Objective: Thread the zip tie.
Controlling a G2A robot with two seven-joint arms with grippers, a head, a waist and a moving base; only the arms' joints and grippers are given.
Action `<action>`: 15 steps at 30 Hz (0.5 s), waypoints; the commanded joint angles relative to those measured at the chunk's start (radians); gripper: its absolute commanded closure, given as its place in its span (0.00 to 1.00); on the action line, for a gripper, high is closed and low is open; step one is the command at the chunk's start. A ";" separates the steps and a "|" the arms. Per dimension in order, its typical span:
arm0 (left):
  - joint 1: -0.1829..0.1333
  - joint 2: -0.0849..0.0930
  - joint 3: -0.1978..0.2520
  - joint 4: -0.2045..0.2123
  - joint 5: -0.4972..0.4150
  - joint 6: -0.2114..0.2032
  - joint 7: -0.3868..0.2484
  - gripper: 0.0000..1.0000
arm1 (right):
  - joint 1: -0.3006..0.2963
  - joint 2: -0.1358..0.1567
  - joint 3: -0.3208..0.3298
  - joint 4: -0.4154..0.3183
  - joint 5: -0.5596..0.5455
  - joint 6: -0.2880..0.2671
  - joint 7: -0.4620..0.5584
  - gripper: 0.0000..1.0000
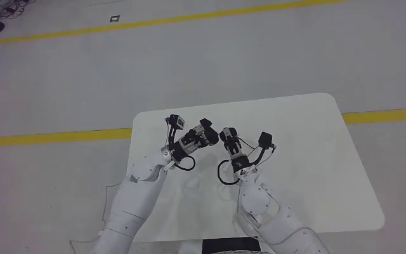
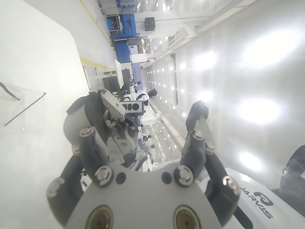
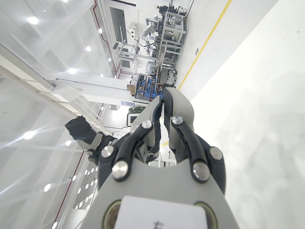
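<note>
Zip tie (image 2: 25, 109) lying flat on the white table (image 1: 304, 140), well apart from both grippers, next to a clear plastic sheet (image 2: 23, 95). Left gripper (image 1: 209, 133) over the table's middle, fingers spread wide, nothing in them. Right gripper (image 3: 164, 101) just right of it, fingers pressed together, can't make out anything between them

A white table (image 1: 317, 159) with rounded corners stands on a pale grey floor (image 1: 222, 70). One yellow line (image 1: 190, 18) crosses at 12 o'clock, and another (image 1: 63, 136) runs from 9 to 3 o'clock. Ceiling lights (image 2: 258, 111) glare, and blue racks (image 2: 122, 23) stand far off.
</note>
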State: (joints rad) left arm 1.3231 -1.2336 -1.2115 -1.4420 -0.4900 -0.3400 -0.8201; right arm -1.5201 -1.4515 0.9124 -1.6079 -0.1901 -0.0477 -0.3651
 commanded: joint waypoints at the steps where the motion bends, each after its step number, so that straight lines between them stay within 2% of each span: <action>1: -0.001 -0.001 -0.001 0.001 0.005 0.000 0.000 0.18 | 0.000 -0.001 0.001 0.001 -0.004 -0.001 0.003 1.00; 5: -0.005 -0.004 -0.004 0.004 0.021 0.000 0.004 0.27 | -0.001 -0.005 0.004 0.003 -0.004 -0.006 0.006 1.00; 7: -0.006 -0.006 -0.006 0.005 0.030 0.000 0.008 0.36 | -0.001 -0.006 0.006 0.005 -0.003 -0.007 0.006 1.00; 12: -0.007 -0.010 -0.006 0.007 0.037 0.000 0.011 0.45 | -0.001 -0.011 0.009 0.009 -0.001 -0.014 0.013 1.00; 15: -0.007 -0.012 -0.004 0.012 0.039 0.000 0.012 0.46 | -0.001 -0.013 0.011 0.010 0.001 -0.022 0.017 1.00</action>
State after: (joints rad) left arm 1.3159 -1.2450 -1.2163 -1.4318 -0.4519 -0.3400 -0.8082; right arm -1.5214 -1.4640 0.9230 -1.5984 -0.1896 -0.0673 -0.3488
